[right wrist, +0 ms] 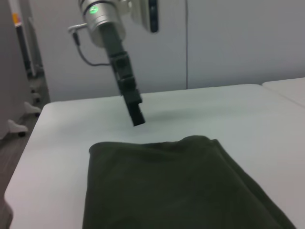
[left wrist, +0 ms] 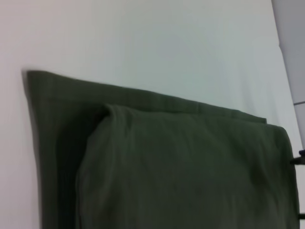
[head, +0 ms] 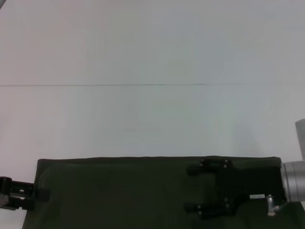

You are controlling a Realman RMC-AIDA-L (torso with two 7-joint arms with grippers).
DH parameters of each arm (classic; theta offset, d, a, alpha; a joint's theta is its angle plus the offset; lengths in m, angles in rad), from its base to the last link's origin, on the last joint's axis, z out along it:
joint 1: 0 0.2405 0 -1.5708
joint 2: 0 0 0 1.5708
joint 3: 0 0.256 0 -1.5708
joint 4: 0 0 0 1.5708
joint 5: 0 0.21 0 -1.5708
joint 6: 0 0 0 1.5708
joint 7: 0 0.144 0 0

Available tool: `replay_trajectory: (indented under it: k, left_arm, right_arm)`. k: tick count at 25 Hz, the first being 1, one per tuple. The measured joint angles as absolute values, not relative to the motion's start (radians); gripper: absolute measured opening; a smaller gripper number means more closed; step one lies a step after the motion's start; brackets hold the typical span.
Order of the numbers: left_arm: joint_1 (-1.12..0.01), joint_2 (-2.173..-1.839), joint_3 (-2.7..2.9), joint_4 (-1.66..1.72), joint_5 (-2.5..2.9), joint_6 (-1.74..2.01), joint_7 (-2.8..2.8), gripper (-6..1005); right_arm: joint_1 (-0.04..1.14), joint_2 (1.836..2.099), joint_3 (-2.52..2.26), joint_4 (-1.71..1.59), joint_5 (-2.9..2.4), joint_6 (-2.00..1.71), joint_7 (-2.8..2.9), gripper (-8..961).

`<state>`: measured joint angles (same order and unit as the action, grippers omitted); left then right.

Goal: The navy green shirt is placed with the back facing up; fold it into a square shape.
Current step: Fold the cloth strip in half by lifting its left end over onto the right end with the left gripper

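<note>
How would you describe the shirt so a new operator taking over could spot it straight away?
Look at the white table in the head view, along its near edge. The navy green shirt lies there as a wide, dark olive slab, already folded over itself. It is the only cloth there, with the right gripper above its right part and the left gripper at its left edge.

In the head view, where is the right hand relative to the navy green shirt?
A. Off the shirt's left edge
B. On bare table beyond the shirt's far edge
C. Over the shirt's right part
C: the right hand sits over the right part of the navy green shirt, fingers spread.
</note>
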<state>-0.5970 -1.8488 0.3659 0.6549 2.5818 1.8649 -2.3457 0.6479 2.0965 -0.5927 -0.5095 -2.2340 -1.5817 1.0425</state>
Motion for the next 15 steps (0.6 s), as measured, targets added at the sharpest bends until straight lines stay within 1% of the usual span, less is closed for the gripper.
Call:
replay_trajectory:
  k: [10, 15]
  left_arm:
    - [-0.599, -1.850, 0.376, 0.644, 2.591, 1.810, -2.352, 779]
    - [-0.597, -1.863, 0.413, 0.635, 2.591, 1.786, -2.324, 780]
  right_arm:
    - [0.667, 2.100, -0.645, -0.420, -2.224, -1.500, 0.902, 905]
    - [0.672, 2.100, -0.646, -0.402, -2.223, -1.474, 0.898, 905]
